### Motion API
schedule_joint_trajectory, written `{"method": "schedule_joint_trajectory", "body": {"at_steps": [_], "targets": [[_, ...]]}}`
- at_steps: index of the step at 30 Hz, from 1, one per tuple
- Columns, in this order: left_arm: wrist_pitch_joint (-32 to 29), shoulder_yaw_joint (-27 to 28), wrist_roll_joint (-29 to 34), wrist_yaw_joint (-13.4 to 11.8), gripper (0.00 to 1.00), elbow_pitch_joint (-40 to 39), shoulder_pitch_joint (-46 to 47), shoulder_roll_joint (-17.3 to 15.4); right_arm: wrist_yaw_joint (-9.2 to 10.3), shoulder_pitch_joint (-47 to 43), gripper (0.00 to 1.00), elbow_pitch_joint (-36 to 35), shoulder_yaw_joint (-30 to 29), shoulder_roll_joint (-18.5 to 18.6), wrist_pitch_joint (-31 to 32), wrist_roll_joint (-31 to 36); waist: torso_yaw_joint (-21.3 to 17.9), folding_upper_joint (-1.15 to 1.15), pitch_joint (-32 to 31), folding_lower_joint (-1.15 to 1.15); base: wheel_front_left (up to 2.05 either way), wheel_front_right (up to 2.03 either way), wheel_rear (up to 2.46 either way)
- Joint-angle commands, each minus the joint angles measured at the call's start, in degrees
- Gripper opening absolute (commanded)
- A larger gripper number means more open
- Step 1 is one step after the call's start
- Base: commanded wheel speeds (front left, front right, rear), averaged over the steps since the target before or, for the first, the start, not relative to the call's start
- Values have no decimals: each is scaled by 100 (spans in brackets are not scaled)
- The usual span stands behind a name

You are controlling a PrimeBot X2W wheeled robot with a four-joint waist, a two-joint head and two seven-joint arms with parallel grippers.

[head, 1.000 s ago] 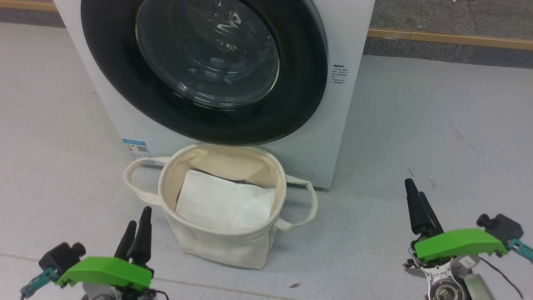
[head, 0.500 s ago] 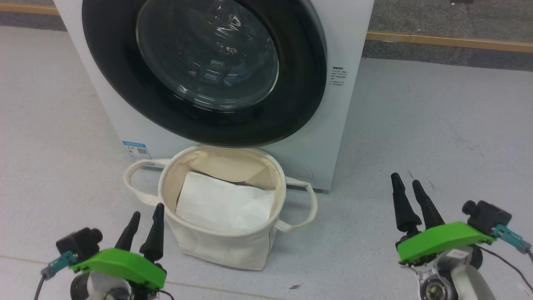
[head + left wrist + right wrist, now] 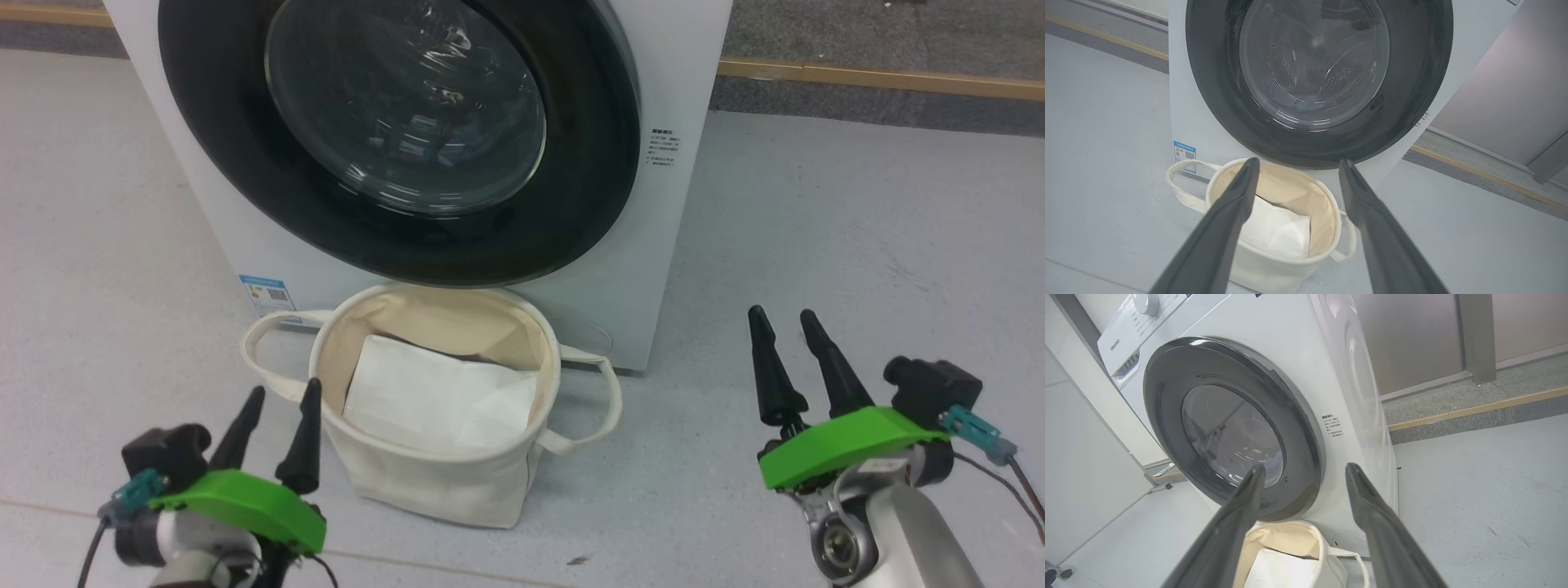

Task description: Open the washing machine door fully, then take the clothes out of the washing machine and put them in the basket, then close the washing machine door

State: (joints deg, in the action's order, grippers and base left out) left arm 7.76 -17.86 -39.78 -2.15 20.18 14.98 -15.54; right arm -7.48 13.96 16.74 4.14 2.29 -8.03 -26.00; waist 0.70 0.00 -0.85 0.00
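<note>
Head view, left gripper (image 3: pixel 285 387), right gripper (image 3: pixel 781 313) spread

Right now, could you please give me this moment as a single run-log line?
glossy black-rimmed round washer door shut | cream canvas basket holds white folded sheet | left hand open, empty | right hand open, empty

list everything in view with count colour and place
washing machine: one, white, on the floor ahead
door: one, black rim with clear glass, shut on the machine's front
text label: one, dark print, right of the door
sticker: one, blue, machine's lower left corner
basket: one, cream, on the floor before the machine
folded sheet: one, white, inside the basket
floor: one, pale grey, all round
strip: one, tan, along the floor's far edge
left gripper: one, green and black, beside the basket, jaws open
right gripper: one, same colours, over floor at right, jaws open
</note>
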Motion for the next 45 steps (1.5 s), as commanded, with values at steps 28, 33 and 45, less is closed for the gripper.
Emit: {"method": "schedule_joint_trajectory", "body": {"at_steps": [28,33,45], "targets": [[556,-146,1387,-388,100,-175,835,-728,-1,699,100,-206,58,53,-533,1726,-12,0,7,0,0,0,0],[641,-95,1443,-410,100,-166,907,-697,-1,758,100,-139,56,56,-617,1866,1,0,-30,0,0,0,0],[723,22,1328,-153,100,-282,907,-600,-1,807,100,126,38,59,-697,1747,-4,0,-54,0,0,0,0]]}}
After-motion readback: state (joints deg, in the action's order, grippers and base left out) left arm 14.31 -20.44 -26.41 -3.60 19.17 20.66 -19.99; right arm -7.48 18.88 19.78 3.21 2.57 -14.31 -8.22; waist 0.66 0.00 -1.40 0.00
